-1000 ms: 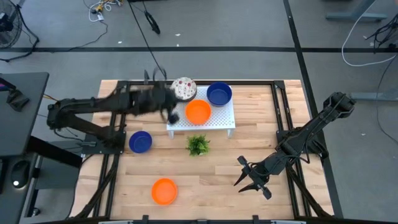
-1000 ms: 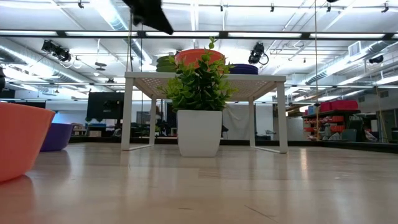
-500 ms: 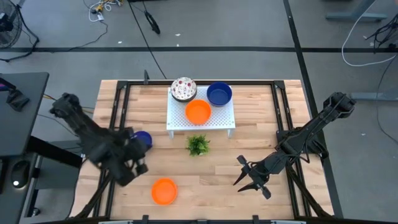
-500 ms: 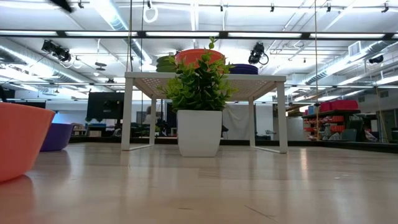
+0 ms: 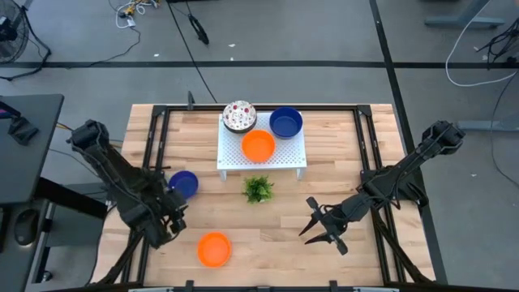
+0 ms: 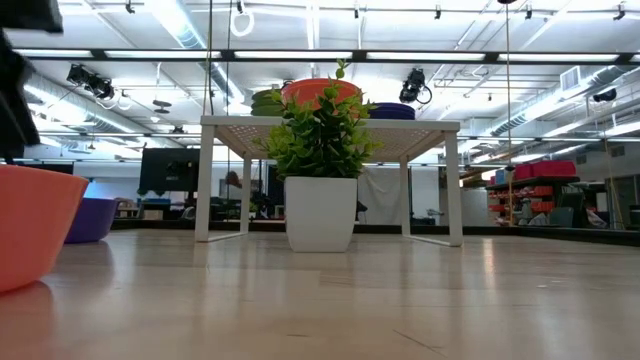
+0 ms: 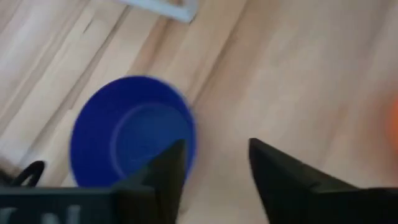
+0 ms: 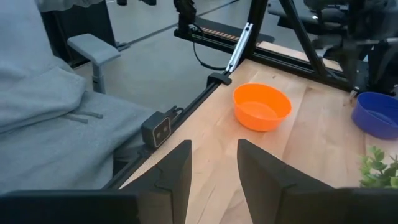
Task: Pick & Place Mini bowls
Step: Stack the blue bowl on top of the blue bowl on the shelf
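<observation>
At the table's left edge, the left gripper (image 5: 168,217) hangs with fingers apart just beside the blue mini bowl (image 5: 184,183), apparently not yet straddling its rim; straddle one wall squarely before closing, while the open right gripper (image 5: 318,229) waits.

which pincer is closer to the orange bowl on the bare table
Left. The left pincer hovers just beside the orange bowl, toward the blue bowl. The right pincer sits well across the table on the bowl's other side.

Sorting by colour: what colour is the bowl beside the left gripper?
Blue bowl, clearest in the high view.
</observation>
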Robot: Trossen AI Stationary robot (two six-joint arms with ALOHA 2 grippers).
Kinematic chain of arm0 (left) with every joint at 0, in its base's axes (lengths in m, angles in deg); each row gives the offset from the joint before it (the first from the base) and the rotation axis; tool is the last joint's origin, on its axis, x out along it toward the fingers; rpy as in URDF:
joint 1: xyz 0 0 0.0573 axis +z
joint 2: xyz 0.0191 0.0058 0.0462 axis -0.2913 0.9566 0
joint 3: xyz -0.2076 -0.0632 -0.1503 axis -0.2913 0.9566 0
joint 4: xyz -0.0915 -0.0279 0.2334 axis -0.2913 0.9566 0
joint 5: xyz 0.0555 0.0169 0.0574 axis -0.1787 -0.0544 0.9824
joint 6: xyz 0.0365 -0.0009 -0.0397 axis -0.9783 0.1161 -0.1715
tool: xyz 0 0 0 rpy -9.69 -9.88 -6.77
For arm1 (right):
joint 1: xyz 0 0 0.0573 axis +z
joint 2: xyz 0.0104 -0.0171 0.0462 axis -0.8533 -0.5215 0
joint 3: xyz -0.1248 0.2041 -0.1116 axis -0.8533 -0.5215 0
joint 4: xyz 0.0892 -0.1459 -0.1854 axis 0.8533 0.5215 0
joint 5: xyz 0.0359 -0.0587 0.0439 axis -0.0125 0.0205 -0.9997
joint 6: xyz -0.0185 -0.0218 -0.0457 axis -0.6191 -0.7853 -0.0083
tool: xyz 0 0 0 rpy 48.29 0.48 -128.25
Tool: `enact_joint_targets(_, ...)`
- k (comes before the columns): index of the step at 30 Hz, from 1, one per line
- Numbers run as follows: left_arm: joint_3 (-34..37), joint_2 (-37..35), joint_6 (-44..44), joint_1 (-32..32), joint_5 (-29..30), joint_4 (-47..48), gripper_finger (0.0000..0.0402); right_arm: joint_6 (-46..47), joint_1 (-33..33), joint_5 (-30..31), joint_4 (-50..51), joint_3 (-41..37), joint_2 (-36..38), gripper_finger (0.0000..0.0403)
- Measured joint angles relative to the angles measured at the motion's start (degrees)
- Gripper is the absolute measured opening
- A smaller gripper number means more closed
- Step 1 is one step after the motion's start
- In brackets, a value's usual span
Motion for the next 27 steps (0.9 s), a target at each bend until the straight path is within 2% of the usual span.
enact_joint_targets(4, 3.73, 0.0, -2.24, 1.01, -2.03, -0.39, 0.0231, -0.03, -0.6, 0.0, 0.04, 0.0, 0.0, 0.013)
enact_joint_targets(7, 7.04, 0.0, -6.05, 2.0, -2.52, -4.08, 0.0234, -0.16, -0.76, -0.04, 0.16, 0.0, 0.0, 0.013)
enact_joint_targets(10, 10.33, 0.0, -9.15, 3.59, -4.22, -9.99, 0.0221, -0.16, -0.76, -0.07, 0.17, 0.0, 0.0, 0.013)
enact_joint_targets(17, 12.82, 0.0, -12.15, 7.52, -4.6, -13.53, 0.0163, -0.11, -0.76, -0.08, 0.15, 0.0, 0.0, 0.013)
enact_joint_targets(22, 12.82, 0.0, -17.06, 10.72, -6.02, -14.97, 0.0088, 0.02, -0.76, -0.09, 0.15, 0.0, 0.0, 0.013)
enact_joint_targets(27, 12.49, 0.0, -23.31, 13.38, -9.94, -16.39, 0.0012, 0.02, -0.76, -0.08, 0.2, 0.0, 0.0, 0.013)
